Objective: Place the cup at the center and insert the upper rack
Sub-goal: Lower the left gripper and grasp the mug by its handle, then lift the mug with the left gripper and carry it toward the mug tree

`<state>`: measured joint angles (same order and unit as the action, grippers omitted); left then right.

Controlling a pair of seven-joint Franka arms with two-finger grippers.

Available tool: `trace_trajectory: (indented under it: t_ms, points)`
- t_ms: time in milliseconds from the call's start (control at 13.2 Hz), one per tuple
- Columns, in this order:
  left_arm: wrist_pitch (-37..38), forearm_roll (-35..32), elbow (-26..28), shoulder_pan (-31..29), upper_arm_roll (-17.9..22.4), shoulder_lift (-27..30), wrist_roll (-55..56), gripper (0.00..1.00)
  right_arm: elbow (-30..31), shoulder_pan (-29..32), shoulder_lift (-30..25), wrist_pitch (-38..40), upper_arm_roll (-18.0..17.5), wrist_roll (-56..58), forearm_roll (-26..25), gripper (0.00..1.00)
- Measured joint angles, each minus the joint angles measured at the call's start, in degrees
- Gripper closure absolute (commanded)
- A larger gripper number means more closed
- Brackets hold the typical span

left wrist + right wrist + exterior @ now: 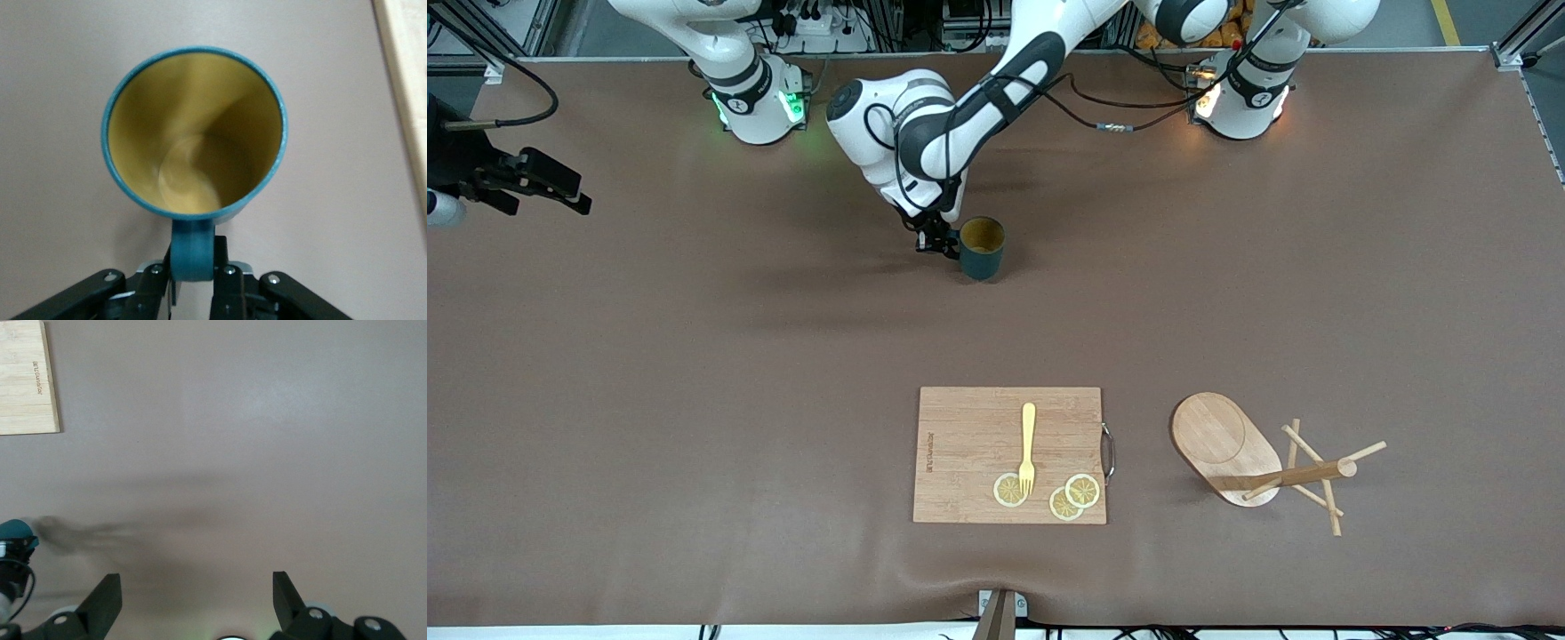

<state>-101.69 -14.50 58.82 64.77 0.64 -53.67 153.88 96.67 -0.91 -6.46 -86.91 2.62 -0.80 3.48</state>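
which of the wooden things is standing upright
The mug tree, toward the left arm's end of the table: its post stands upright and its oval base lies flat. The cutting board beside it lies flat.

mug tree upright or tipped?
Upright: the mug tree stands on the table, oval base flat, post pointing up.

Left tool (935, 242) is clamped on cup (982, 249) handle, blocking cup's 9 o'clock side; cup's 3 and 6 o'clock sides are bare surface (694, 400). Cutting board (1009, 454) w/ fork (1028, 447) and lemon slices (1060, 494) sits at cup's 6, well apart. Upper rack (1258, 458) stands upright at board's 3, pegs sticking out. Right tool (197, 597) spread wide over bare surface.
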Motion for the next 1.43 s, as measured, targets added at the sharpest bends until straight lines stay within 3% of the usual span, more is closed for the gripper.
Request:
trace_trajectory:
  t_ms: [529,982,1435]
  points:
    - [-0.56,9.04,-0.31,-9.55,0.03,9.70,-10.31,1.00,0.00,-0.02,0.00,0.17,0.00,-0.06,0.00,0.00]
    - [-0.32,25.03,-0.16,-22.56,0.47,20.49,-24.63,1.00,0.00,-0.04,0.00,0.27,-0.02,-0.50,0.00,0.00]
    - [-0.04,37.39,0.10,-34.17,0.44,23.32,-36.70,1.00,0.00,-0.05,0.00,0.33,-0.04,-0.86,0.00,0.00]
